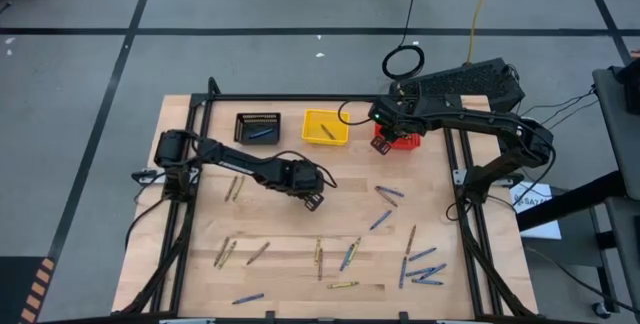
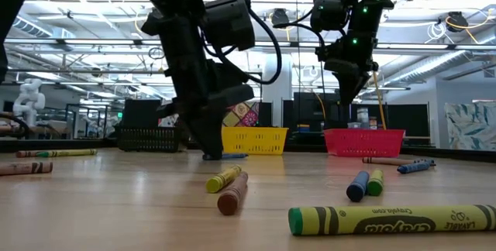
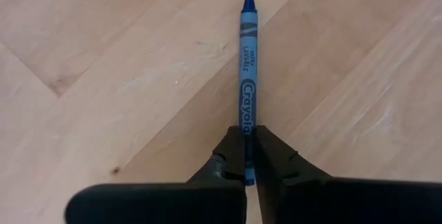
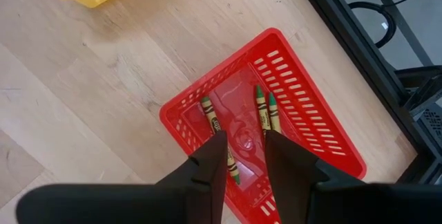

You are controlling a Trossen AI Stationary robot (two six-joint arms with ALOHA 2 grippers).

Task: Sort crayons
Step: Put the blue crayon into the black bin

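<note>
Pinching blue crayon [image 3: 248,79], left end effector [image 3: 249,156] down.

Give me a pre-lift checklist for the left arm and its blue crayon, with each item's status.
1. Left gripper shut on the blue crayon: ok.
2. Grip placement: not ok, it pinches one end, so the crayon may droop.
3. Crayon off the table: cannot tell.
4. Black basket already holds a blue crayon: ok as the target.
5. Right gripper away from that path, open above the red basket: ok.
</note>
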